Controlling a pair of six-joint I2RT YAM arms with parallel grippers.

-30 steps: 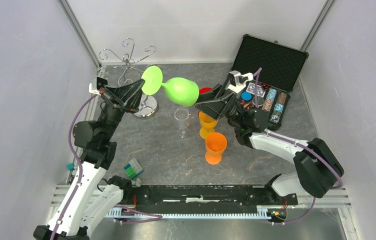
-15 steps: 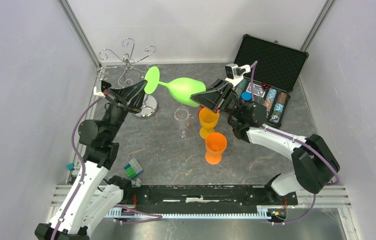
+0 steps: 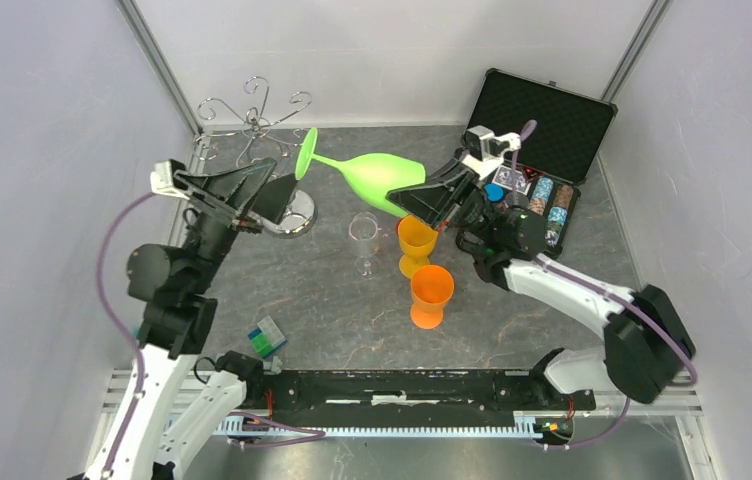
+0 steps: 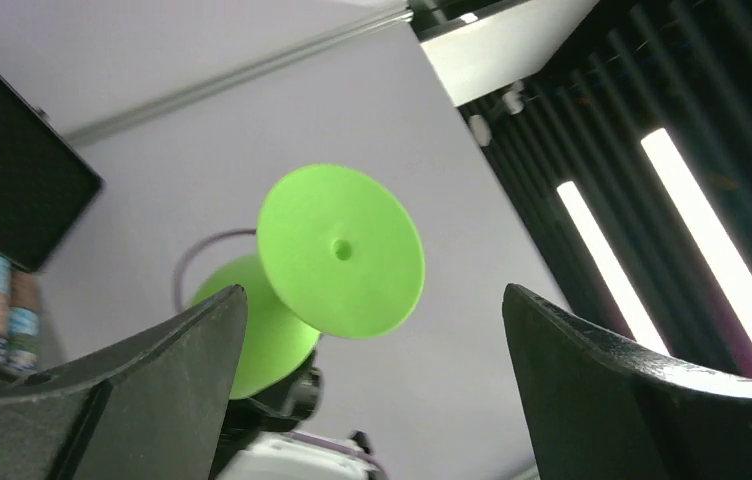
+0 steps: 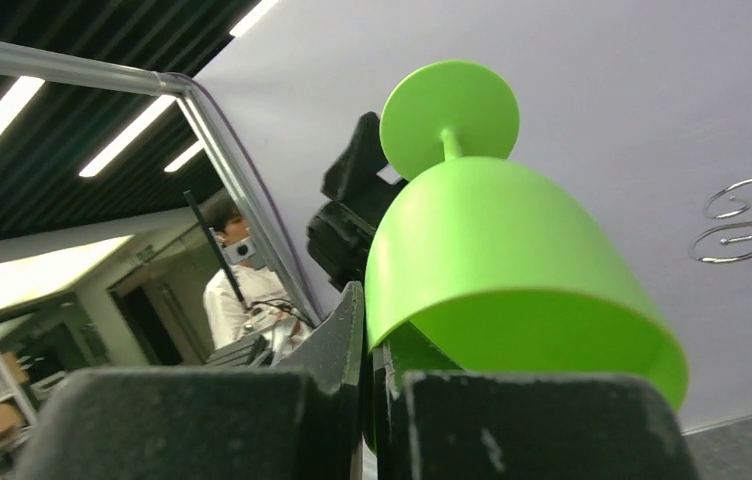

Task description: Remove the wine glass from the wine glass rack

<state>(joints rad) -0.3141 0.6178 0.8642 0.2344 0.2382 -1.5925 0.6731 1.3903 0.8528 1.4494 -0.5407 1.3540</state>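
The wine glass (image 3: 377, 178) is bright green and lies almost sideways in the air, its round foot (image 3: 306, 153) pointing left. My right gripper (image 3: 407, 203) is shut on the rim of its bowl (image 5: 502, 260), one finger inside and one outside. My left gripper (image 3: 277, 186) stands open just left of the foot and touches nothing. In the left wrist view the foot (image 4: 340, 250) floats free between the spread fingers (image 4: 152, 380). The wine glass rack (image 3: 252, 120), silver wire with curled arms, stands behind the left gripper, its round base (image 3: 299, 213) partly hidden.
A clear wine glass (image 3: 363, 238) stands upright mid-table. Two orange cups (image 3: 415, 245) (image 3: 431, 293) stand right of it, under the right gripper. An open black case (image 3: 542, 125) with chips sits at the back right. A small colourful cube (image 3: 266, 337) lies at the front left.
My left gripper let go of the glass's foot, opened wide and turned a little. My right gripper shut on the bowl's rim and now carries the glass alone.
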